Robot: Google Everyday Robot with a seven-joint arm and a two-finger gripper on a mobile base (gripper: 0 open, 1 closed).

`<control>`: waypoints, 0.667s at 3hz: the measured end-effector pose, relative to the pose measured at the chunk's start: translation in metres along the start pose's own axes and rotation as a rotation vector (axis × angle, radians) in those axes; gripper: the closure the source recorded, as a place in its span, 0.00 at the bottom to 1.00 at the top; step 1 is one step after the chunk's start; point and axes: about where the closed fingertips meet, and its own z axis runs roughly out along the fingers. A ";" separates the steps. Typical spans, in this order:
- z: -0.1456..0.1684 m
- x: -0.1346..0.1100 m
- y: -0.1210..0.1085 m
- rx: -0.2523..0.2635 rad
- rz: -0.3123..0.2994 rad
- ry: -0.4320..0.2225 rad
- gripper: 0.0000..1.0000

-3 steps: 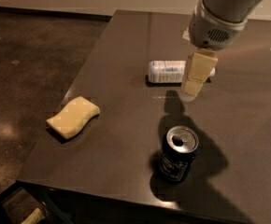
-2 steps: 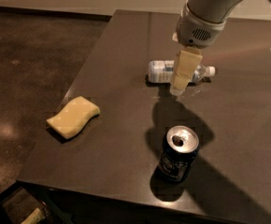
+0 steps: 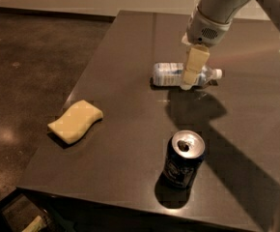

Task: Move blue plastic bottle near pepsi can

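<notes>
Blue plastic bottle point(image 3: 166, 75) lay on its side far back on the table point(image 3: 125, 57), cap rightward, unmoved. Left sat a yellow sponge point(image 3: 76, 121); near the front edge stood the pepsi can point(image 3: 184, 158), well apart from the bottle. The end effector point(image 3: 188, 83) had swung left, down over the bottle's middle; wide or narrow, I couldn't tell.
</notes>
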 end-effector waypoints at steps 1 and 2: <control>0.010 0.012 -0.017 -0.020 0.005 -0.016 0.00; 0.021 0.022 -0.021 -0.042 -0.006 -0.009 0.00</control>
